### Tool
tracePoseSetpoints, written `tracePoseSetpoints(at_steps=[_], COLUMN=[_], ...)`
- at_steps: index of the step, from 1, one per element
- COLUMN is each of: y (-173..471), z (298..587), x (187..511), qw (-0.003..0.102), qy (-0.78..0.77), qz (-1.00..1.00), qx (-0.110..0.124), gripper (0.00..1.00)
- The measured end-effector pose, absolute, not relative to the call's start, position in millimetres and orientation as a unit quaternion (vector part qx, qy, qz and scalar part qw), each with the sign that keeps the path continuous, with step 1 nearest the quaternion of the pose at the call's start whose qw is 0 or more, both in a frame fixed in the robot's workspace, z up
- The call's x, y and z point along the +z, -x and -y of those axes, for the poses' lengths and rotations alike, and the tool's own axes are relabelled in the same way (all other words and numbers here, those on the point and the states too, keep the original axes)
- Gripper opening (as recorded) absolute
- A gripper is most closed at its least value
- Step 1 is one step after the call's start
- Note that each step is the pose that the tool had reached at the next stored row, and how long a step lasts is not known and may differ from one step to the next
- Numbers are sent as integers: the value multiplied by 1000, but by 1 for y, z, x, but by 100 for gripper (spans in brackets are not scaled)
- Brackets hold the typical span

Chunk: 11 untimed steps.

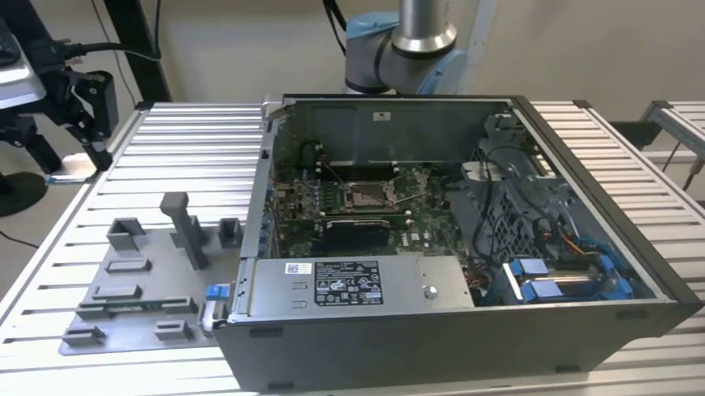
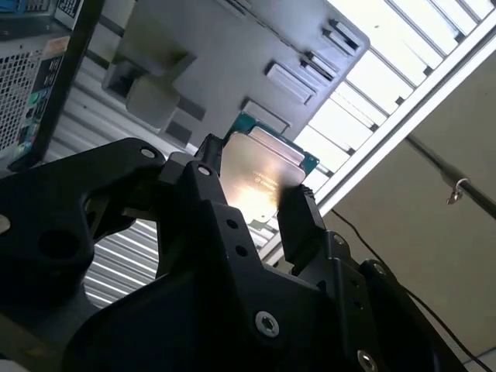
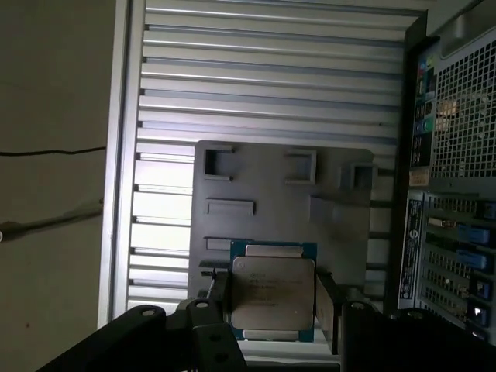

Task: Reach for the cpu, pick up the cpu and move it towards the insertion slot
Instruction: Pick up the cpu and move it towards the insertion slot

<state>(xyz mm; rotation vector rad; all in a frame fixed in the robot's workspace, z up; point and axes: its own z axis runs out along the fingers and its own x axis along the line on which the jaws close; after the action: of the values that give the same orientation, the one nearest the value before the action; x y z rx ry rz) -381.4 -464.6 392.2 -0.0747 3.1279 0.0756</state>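
In the exterior view I have the gripper (image 1: 75, 157) out by the far corner of the slatted table (image 1: 187, 140), on the exterior view's left, well apart from the open computer case (image 1: 441, 346). Inside the case, the insertion slot (image 1: 369, 194) lies flat on the green motherboard (image 1: 424, 235), a shiny metal frame around a greyish centre. A grey fixture plate (image 1: 132, 289) with blocks and posts lies on the table just beside the case.

In the second wrist view the cpu (image 2: 260, 174) sits between the 2 black fingers (image 2: 298, 221). Its silvery top catches a glare and a green edge shows along one side. The fixture plate and the table slats lie behind it.

In the first wrist view I see the cpu (image 3: 273, 298) almost square-on, a silvery lid on a green board. The 2 fingers press on 2 opposite edges, so the pincer is clamped on the chip. The cpu overlaps the plate's edge, and the case's vented, ported panel (image 3: 449, 194) stands beside the plate.
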Motion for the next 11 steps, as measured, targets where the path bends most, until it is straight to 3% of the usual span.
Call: tracePoseSetpoints(at_steps=[11], y=[366], z=[465], x=[392], qw=[6], qy=[24], qz=[-999], qx=[24], gripper=[0])
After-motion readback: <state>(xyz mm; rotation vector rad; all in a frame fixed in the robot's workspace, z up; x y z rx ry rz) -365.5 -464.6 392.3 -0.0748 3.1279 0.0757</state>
